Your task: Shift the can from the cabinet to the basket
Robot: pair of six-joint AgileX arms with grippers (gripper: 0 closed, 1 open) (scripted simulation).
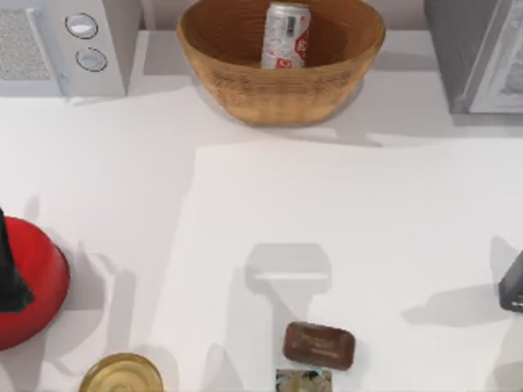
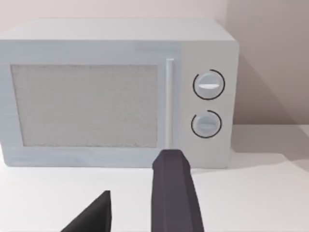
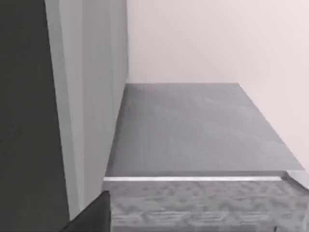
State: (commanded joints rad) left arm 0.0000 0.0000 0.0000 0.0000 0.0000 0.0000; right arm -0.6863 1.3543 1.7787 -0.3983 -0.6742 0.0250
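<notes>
The slim silver-white can (image 1: 286, 34) with red markings stands inside the round woven basket (image 1: 245, 82) at the back middle of the table. No gripper touches it. The grey cabinet (image 1: 478, 57) stands at the back right; the right wrist view looks into its bare grey shelf (image 3: 193, 125), past one dark finger (image 3: 94, 215). My right gripper (image 1: 513, 282) sits at the table's right edge, holding nothing. At the left edge my left gripper (image 1: 10, 269) is parked; its fingers (image 2: 174, 193) stand apart, open, facing the microwave.
A white microwave (image 1: 69, 45) stands at the back left. A red rounded object (image 1: 37, 286) lies under my left arm. A round gold-topped container (image 1: 122, 376), a brown block (image 1: 319, 345) and a small card (image 1: 304, 380) line the front edge.
</notes>
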